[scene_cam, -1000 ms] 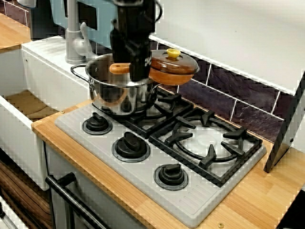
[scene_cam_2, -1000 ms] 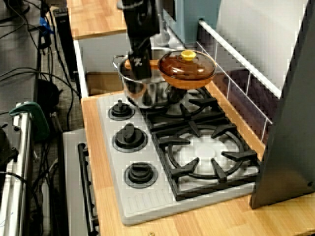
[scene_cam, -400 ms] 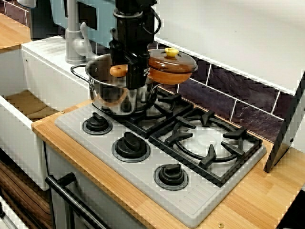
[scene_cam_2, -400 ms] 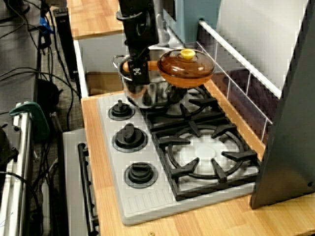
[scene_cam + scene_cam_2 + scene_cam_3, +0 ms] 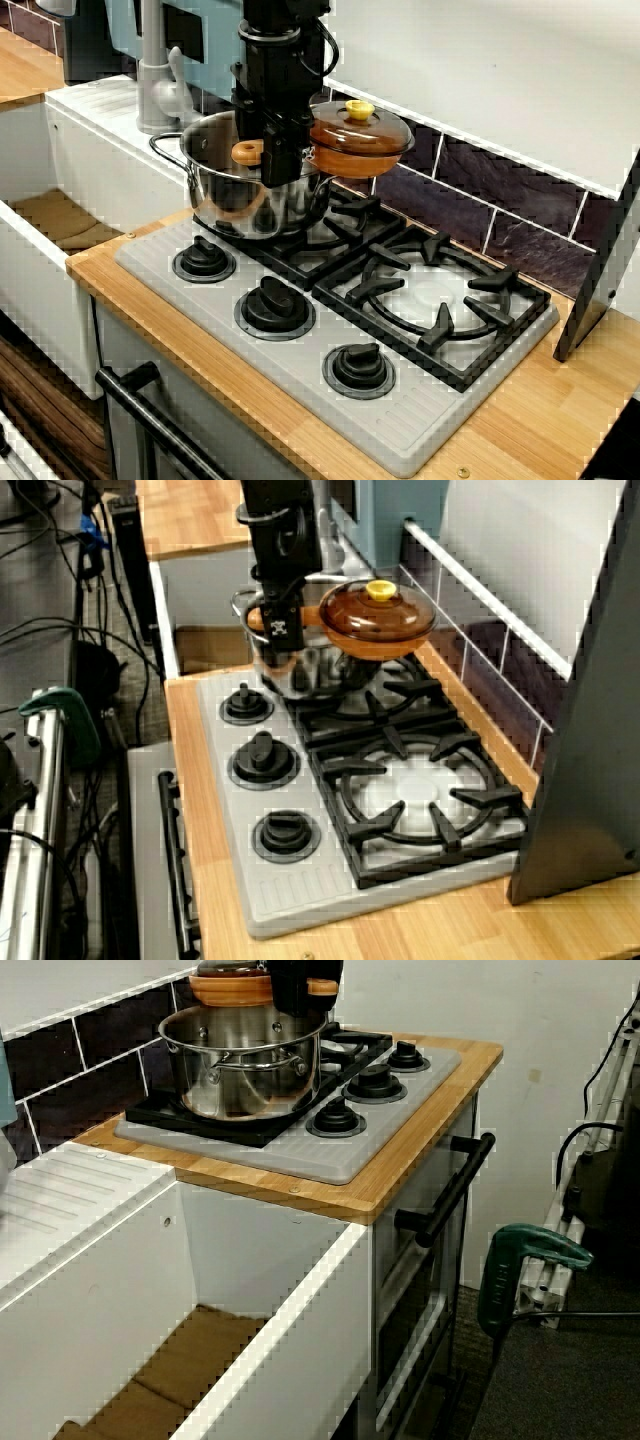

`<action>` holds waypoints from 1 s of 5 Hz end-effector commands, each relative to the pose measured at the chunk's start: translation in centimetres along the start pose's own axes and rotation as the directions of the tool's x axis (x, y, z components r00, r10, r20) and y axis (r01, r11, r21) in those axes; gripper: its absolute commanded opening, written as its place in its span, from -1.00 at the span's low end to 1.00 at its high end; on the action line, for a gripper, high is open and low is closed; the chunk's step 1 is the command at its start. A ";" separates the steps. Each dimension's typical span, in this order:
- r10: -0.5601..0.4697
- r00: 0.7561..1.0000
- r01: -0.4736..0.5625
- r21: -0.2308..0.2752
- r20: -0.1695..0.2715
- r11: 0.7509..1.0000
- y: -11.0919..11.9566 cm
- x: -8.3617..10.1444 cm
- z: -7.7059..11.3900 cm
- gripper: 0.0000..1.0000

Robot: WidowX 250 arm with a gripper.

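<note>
The amber lidded saucepan [image 5: 362, 148] sits level at the far rim of the steel pot [image 5: 240, 200]; I cannot tell if they touch. The black gripper [image 5: 276, 168] is clenched on its orange handle [image 5: 246, 152]. The pot stands on the grey hob [image 5: 400, 430], behind three black knobs [image 5: 274, 305].
</note>
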State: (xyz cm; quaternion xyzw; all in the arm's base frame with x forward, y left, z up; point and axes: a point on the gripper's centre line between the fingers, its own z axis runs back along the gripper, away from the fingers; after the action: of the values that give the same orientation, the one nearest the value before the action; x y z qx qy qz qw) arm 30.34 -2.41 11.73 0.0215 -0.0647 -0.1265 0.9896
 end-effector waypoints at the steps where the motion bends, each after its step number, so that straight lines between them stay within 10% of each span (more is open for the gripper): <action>1: 0.000 0.999 0.002 -0.038 0.044 0.999 0.8 0.4 2.8 -1.00; 5: -0.007 0.997 0.012 -0.057 0.074 0.998 -0.1 0.2 3.8 -1.00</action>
State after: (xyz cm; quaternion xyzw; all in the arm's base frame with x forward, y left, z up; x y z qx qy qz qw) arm 30.07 -2.89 13.61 -0.0148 -0.0654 -0.1307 0.9892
